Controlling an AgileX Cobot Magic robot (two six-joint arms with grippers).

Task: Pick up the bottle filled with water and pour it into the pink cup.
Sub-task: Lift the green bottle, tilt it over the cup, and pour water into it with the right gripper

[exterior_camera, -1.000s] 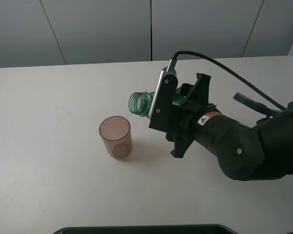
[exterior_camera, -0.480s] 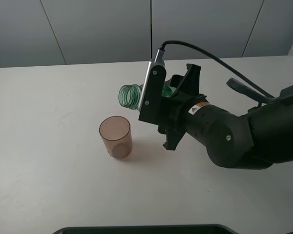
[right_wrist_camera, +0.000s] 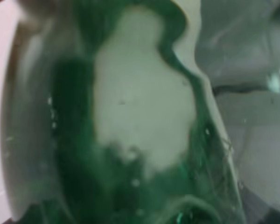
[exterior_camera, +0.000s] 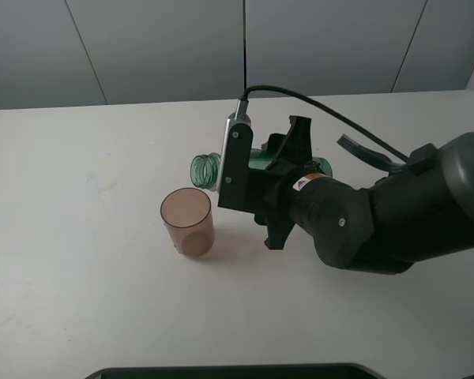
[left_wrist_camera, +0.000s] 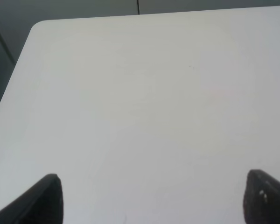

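Right hand [exterior_camera: 288, 158] clamps the bottle [exterior_camera: 207, 170] nearly level, mouth near the pink cup [exterior_camera: 188, 223] on the counter [exterior_camera: 79, 237]; centring the mouth over the rim before tipping further should limit spills.

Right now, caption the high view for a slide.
Right gripper holds the bottle nearly level, mouth toward the cup.

bottle [exterior_camera: 207, 170]: transparent green. pink cup [exterior_camera: 188, 223]: translucent brownish-pink, uniform. counter [exterior_camera: 79, 197]: matte white. arm [exterior_camera: 363, 221]: black, with small orange-and-white label [exterior_camera: 302, 183]. wall panels [exterior_camera: 158, 47]: grey.
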